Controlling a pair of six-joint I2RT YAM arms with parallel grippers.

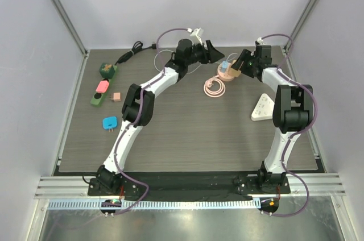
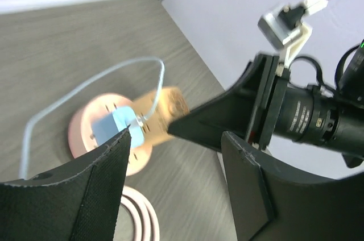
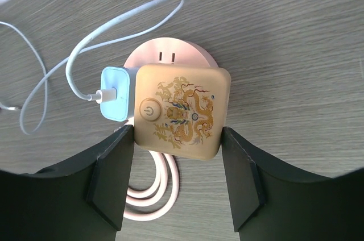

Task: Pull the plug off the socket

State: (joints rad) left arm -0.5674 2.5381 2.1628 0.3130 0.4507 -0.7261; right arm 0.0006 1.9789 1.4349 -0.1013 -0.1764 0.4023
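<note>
A round pink socket base (image 3: 165,53) lies at the back of the table, with a tan cube (image 3: 182,110) bearing a dragon print and power button on top. The light-blue plug (image 3: 114,94) sits in its left side, trailing a white cable (image 3: 85,48). My right gripper (image 3: 177,138) has a finger against each side of the tan cube. From above, the socket (image 1: 226,71) sits between both grippers. My left gripper (image 2: 177,141) hangs open just left of it (image 1: 219,53), apart from the plug (image 2: 116,127), with nothing between its fingers.
The socket's pink cord (image 3: 153,195) lies coiled in front of it. A white power strip (image 1: 263,107) lies at the right. At the left are a green block (image 1: 106,70), a pink-and-green piece (image 1: 100,92), a blue adapter (image 1: 109,122) and a black cable (image 1: 133,50).
</note>
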